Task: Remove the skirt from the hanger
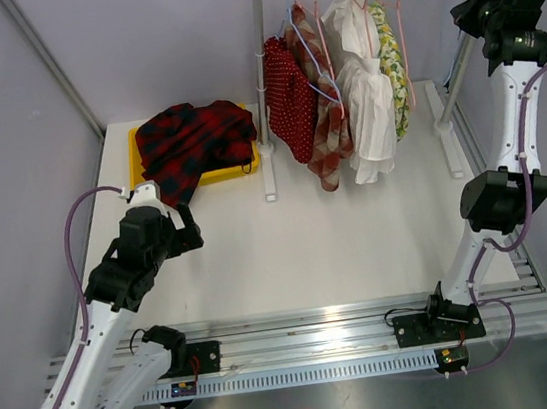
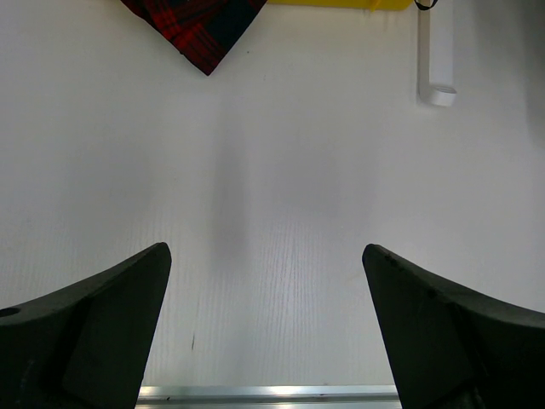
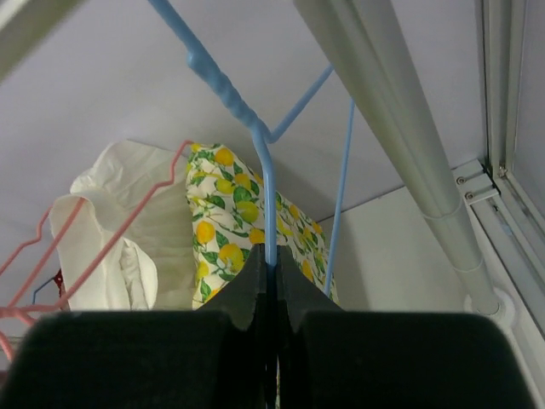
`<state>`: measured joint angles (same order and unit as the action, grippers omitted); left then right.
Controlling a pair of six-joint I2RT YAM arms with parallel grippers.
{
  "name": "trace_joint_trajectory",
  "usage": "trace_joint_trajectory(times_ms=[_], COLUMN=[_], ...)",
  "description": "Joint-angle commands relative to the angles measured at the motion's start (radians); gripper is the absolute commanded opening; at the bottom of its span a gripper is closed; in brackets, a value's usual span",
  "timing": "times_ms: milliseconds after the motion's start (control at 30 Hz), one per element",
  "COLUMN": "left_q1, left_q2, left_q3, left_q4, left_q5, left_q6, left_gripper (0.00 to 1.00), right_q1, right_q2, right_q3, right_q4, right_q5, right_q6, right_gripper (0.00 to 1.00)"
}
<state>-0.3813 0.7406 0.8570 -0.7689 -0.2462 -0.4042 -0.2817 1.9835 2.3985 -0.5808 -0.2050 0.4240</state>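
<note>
Here, low in the frame, the left fingers [image 2: 94,324] gape wide above the white tabletop [image 2: 281,187], holding nothing; at upper right, the right fingers [image 3: 294,298] clamp a blue hanger [image 3: 266,196].

The skirt [image 1: 189,140] lies on the tray [image 1: 221,175], left of the rack [image 1: 260,85].

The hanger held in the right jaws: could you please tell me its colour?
The hanger is light blue, clearest in the right wrist view.

Left arm [image 1: 83,366], right arm [image 1: 517,122]: white links, black joint housings, purple cables, possibly sleeved.
</note>
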Motion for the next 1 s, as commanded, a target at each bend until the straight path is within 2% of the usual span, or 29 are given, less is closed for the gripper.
trace_joint_trajectory(times_ms=[0, 200, 233, 300, 333, 367, 400, 500, 633, 733, 867, 967], left_q1=[-0.005, -0.007, -0.007, -0.005, -0.007, -0.005, -0.007, -0.007, -0.007, -0.007, -0.007, -0.007], left_q2=[-0.004, -0.003, -0.001, 0.002, 0.002, 0.002, 0.002, 0.005, 0.006, 0.006, 0.006, 0.005], left_q3=[-0.006, -0.006, -0.006, -0.006, -0.006, -0.006, -0.006, -0.007, -0.006, -0.007, -0.007, -0.007], left_q4=[0.036, 0.037, 0.037, 0.039, 0.036, 0.039, 0.039, 0.040, 0.042, 0.043, 0.045, 0.045], left_q5=[-0.007, -0.002, -0.001, 0.002, 0.002, 0.004, 0.004, 0.007, 0.015, 0.019, 0.021, 0.021], left_q6=[-0.008, -0.007, -0.007, -0.007, -0.007, -0.005, -0.005, -0.005, -0.002, -0.002, -0.002, -0.002], left_gripper=[0.99, 0.99, 0.99, 0.99, 0.99, 0.99, 0.99, 0.99, 0.99, 0.99, 0.99, 0.99], right_q1=[-0.002, -0.002, -0.004, -0.004, -0.004, -0.004, -0.004, -0.004, -0.002, -0.002, 0.006, 0.057], right_q2=[-0.086, -0.147, -0.152, -0.172, -0.184, -0.218, -0.238, -0.354, -0.482, -0.523, -0.551, -0.525], right_q3=[-0.122, -0.188, -0.185, -0.174, -0.173, -0.174, -0.186, -0.266, -0.338, -0.326, -0.370, -0.403], right_q4=[0.078, -0.014, -0.033, -0.086, -0.103, -0.129, -0.139, -0.125, -0.073, -0.073, 0.024, 0.095], right_q5=[-0.048, 0.044, 0.058, 0.103, 0.125, 0.185, 0.232, 0.345, 0.290, 0.175, -0.180, -0.272], right_q6=[0.022, -0.013, -0.020, -0.050, -0.063, -0.073, -0.086, -0.099, -0.106, -0.105, -0.053, -0.011], right_gripper=[0.00, 0.00, 0.07, 0.36, 0.72, 0.87, 0.95, 0.99, 0.99, 0.99, 1.00, 1.00])
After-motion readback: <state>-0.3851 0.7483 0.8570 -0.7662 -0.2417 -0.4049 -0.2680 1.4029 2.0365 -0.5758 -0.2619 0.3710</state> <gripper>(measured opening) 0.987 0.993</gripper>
